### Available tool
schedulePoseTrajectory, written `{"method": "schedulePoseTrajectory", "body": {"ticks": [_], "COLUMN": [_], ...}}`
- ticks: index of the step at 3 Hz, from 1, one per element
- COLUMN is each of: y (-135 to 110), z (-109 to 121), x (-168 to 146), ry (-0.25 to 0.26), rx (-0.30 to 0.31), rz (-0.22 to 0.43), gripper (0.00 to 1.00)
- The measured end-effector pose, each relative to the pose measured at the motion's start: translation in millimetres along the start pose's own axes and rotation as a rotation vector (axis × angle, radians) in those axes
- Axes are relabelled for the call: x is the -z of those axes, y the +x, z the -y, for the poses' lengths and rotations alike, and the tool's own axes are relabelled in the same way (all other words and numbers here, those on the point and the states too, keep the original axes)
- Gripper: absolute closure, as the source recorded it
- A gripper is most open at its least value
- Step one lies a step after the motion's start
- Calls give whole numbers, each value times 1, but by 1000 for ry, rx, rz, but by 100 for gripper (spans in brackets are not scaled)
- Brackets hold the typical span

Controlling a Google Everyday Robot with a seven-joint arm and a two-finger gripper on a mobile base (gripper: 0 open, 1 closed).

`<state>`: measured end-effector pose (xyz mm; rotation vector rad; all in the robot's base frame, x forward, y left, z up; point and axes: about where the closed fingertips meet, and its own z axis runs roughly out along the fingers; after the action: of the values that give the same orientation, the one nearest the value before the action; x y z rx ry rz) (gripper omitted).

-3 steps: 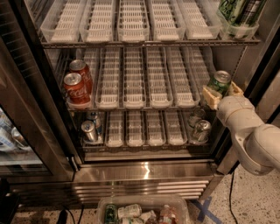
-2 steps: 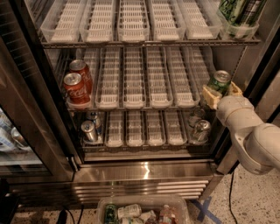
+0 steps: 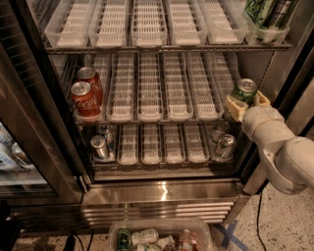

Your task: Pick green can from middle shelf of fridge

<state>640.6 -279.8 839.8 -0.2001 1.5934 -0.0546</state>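
Note:
The fridge [image 3: 162, 198] stands open with three wire racks. The green can [image 3: 244, 91] stands upright at the right end of the middle shelf [image 3: 152, 88], at the front edge. My gripper [image 3: 247, 103] is at that end of the shelf. Its cream fingers [image 3: 235, 107] sit on both sides of the can's lower body, closed against it. The white arm [image 3: 284, 152] reaches in from the lower right.
Two red cola cans [image 3: 86, 93] stand in the left lane of the middle shelf. Silver cans [image 3: 100, 144] sit on the bottom rack at left and right [image 3: 224, 143]. Green items [image 3: 265, 14] stand top right. A clear bin of cans [image 3: 159, 238] lies on the floor.

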Motion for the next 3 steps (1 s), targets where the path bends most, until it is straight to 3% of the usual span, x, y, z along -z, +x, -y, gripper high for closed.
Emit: {"method": "schedulePoseTrajectory", "body": {"ticks": [2, 3], "y": [-54, -55], "z": [-5, -5], "x": [4, 5], "ry": [-55, -55], "rx": [-1, -1], "rz": [103, 103], "gripper": [100, 100]}}
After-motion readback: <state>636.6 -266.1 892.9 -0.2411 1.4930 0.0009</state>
